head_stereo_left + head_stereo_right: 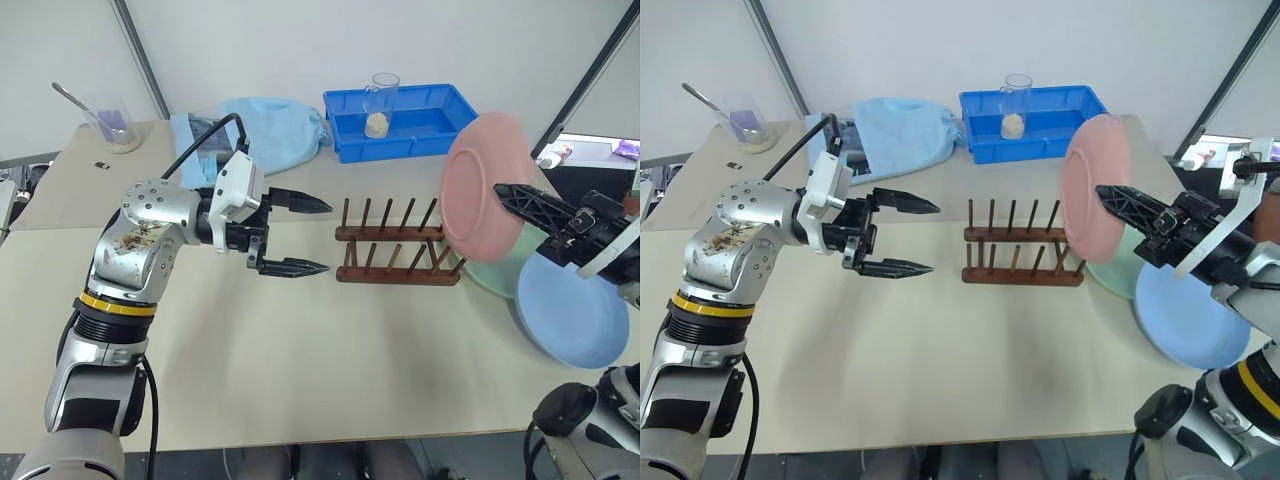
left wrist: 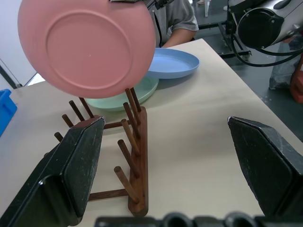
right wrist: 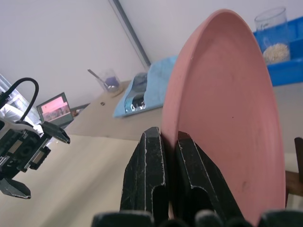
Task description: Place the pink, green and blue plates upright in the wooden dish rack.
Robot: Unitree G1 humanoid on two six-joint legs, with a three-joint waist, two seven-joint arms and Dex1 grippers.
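Observation:
The wooden dish rack (image 1: pixel 395 255) stands at mid-table with its pegs bare. My right gripper (image 1: pixel 498 189) is shut on the rim of the pink plate (image 1: pixel 480 185), which it holds upright on edge just above the rack's right end. In the right wrist view both fingers (image 3: pixel 149 161) pinch that rim. The green plate (image 1: pixel 493 277) lies flat to the right of the rack. The blue plate (image 1: pixel 570 315) rests partly on top of it, nearer the front right. My left gripper (image 1: pixel 328 237) hangs open and empty left of the rack, pointing at it.
At the back, a bright blue tray (image 1: pixel 400 125) holds a glass jar (image 1: pixel 380 105). A light blue cloth (image 1: pixel 270 130) lies left of it, and a beaker with a spoon (image 1: pixel 115 125) stands back left. A person (image 2: pixel 177 19) sits beyond the table's right end.

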